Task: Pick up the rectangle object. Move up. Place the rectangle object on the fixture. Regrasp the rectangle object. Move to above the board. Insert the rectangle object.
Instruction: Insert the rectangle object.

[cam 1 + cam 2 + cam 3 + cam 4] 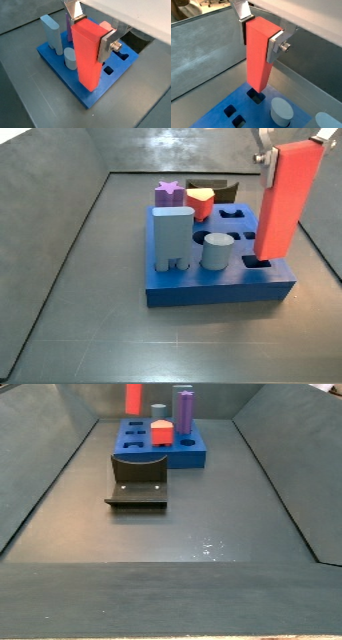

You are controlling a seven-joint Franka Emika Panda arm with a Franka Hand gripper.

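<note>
Looking over the board (214,288), I see a light-blue arch block (171,238), a pale cylinder (218,252), a purple star peg (168,194) and a red peg (201,202) crowding it. My gripper (90,32) clamps the rectangle object (283,206) by its upper end, long axis upright, lower end at a cut-out. I see the fixture (138,482) beside the board.

Both wrist views look down close past the gripper (90,31) (side views farther) onto the board (221,288).

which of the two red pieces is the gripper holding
The rectangle object, the tall plain red block clamped at its top in the gripper above the board. The short red peg stands seated in the board, untouched.
</note>
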